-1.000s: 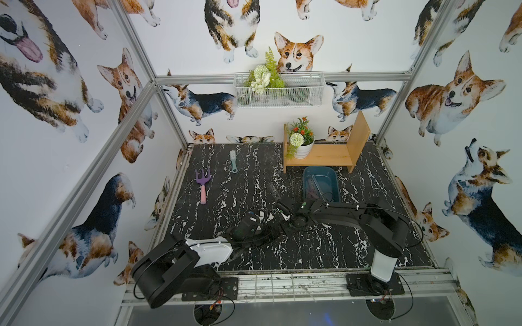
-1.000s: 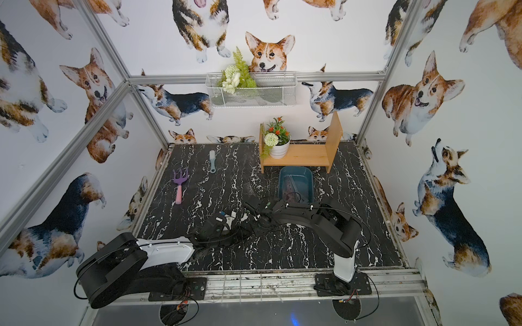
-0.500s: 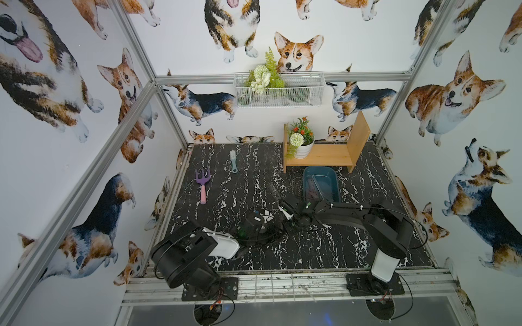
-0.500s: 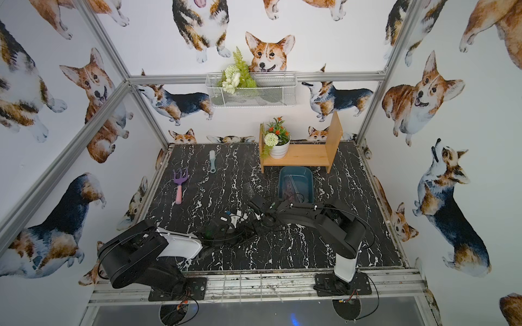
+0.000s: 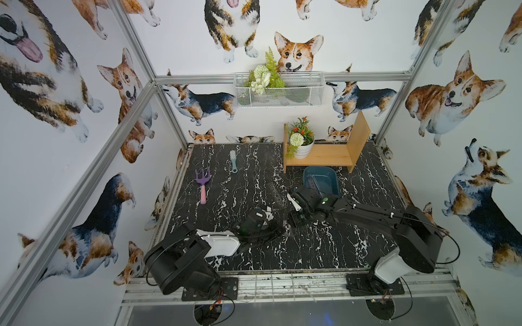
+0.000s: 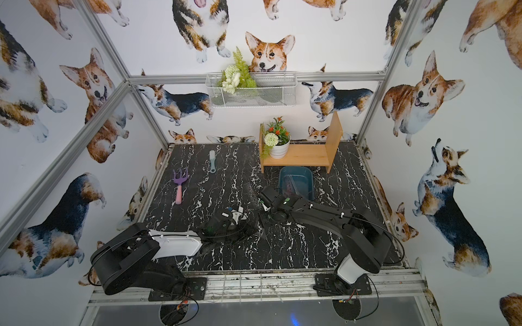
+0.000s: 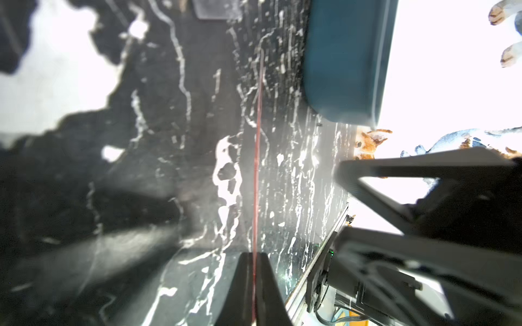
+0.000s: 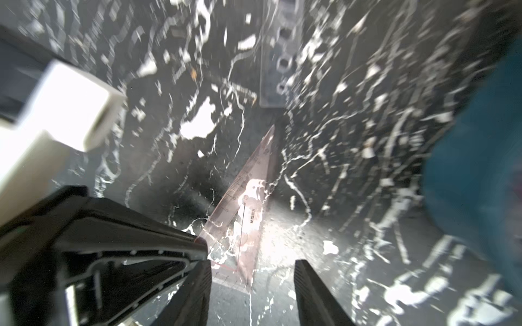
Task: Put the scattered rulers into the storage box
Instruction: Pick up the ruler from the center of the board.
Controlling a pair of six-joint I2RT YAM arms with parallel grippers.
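Your set square (image 8: 243, 203) stands on edge at mid-table, pinched by the left gripper (image 7: 254, 259), whose jaws are closed flat on the thin plastic. That looks like a grip meant to keep the sheet upright and easy to carry. The right gripper (image 8: 252, 265) straddles the same piece with its jaws apart, gripping nothing, which I judge to be a handover. The storage box (image 5: 329, 185) sits near, at about 1 o'clock from the pair, with a ruler already inside. A clear straight ruler (image 8: 278, 56) lies flat on the table, not yet collected. Both arms reach low and nearly level, converging from 7 and 5 o'clock.
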